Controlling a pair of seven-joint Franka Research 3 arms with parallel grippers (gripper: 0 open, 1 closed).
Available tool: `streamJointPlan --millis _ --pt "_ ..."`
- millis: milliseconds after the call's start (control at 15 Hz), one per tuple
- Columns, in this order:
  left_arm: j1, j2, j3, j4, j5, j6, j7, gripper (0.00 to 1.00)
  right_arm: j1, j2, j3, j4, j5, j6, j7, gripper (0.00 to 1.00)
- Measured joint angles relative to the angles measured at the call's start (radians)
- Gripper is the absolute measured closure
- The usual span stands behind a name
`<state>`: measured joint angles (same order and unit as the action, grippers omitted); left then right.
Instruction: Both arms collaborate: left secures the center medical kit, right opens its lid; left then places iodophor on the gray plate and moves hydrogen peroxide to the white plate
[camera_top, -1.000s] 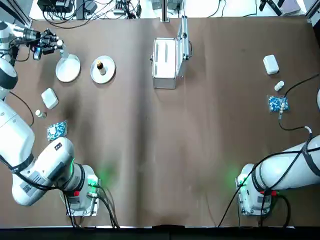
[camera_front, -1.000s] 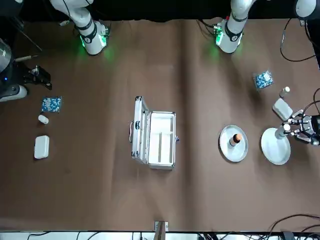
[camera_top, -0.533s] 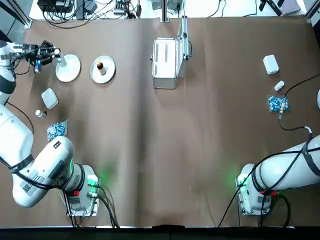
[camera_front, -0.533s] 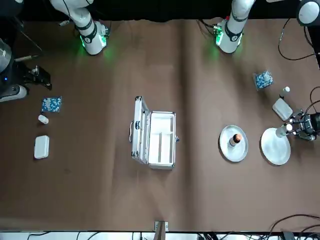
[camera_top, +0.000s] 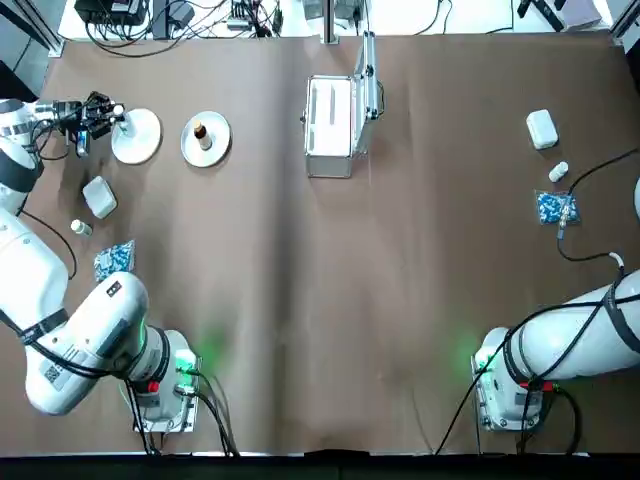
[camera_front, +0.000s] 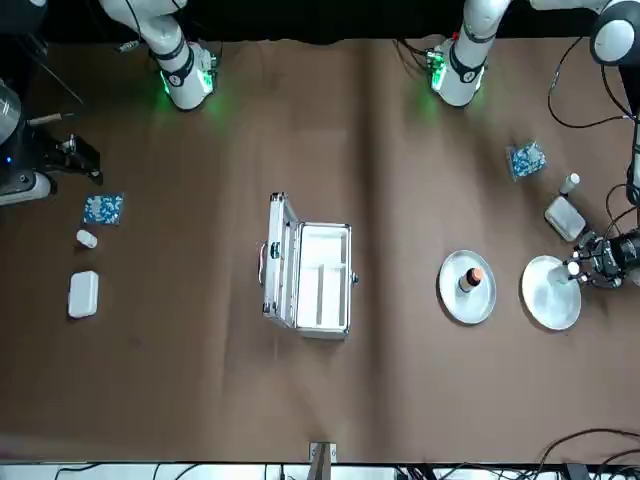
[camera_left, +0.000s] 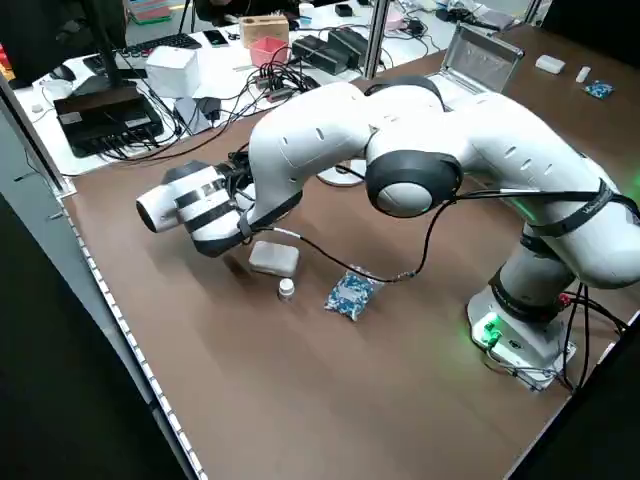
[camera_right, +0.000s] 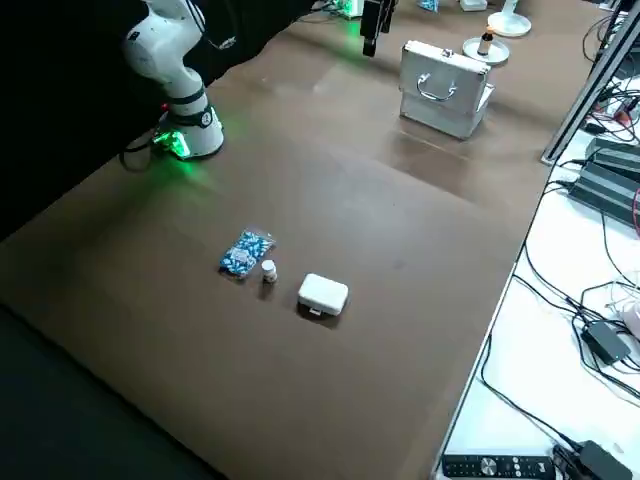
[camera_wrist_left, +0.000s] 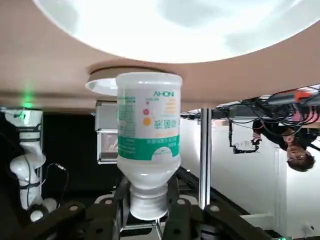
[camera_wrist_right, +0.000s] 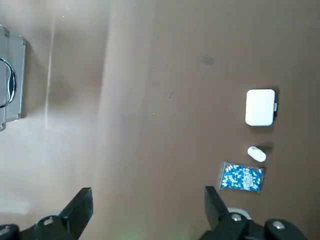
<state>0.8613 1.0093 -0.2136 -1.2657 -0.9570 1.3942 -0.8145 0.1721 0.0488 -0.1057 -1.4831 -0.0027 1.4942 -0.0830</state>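
The left gripper (camera_top: 112, 112) has its fingers clamped on the neck of the hydrogen peroxide (camera_wrist_left: 148, 150), held at the outer rim of the white plate (camera_top: 140, 137). The plate lies just ahead of the fingertips, the bottle's long axis pointing out from them toward it. The iodophor (camera_top: 200, 131) stands beyond, on the gray plate (camera_top: 214, 146). The right gripper (camera_wrist_right: 145, 210) hangs wide open, well away from all this.

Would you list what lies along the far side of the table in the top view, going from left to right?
Left gripper holding the hydrogen peroxide → white plate → gray plate with the iodophor → open medical kit → white box.
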Motion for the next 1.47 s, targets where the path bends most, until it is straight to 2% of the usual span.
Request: streamJointPlan --millis 533,1133,1200,1267,1467 --pt "0.003 0.058 0.001 0.008 -0.053 0.105 0.093 0.67 0.001 0.0 0.0 -0.002 0.0 0.004 0.0 0.01" --pt "0.006 0.073 0.002 0.02 -0.064 0.101 0.096 0.65 0.001 0.0 0.0 -0.003 0.0 0.006 0.0 0.01" --pt "0.008 0.073 0.002 0.022 -0.066 0.092 0.094 0.58 0.001 0.0 0.0 -0.003 0.0 0.006 0.0 0.01" --pt "0.011 0.073 0.002 0.023 -0.066 0.088 0.093 0.44 0.001 0.0 0.0 -0.003 0.0 0.006 0.0 0.01" --pt "0.015 0.073 0.001 0.027 -0.066 0.081 0.093 0.18 0.001 0.0 0.0 -0.003 0.0 0.007 0.0 0.01"
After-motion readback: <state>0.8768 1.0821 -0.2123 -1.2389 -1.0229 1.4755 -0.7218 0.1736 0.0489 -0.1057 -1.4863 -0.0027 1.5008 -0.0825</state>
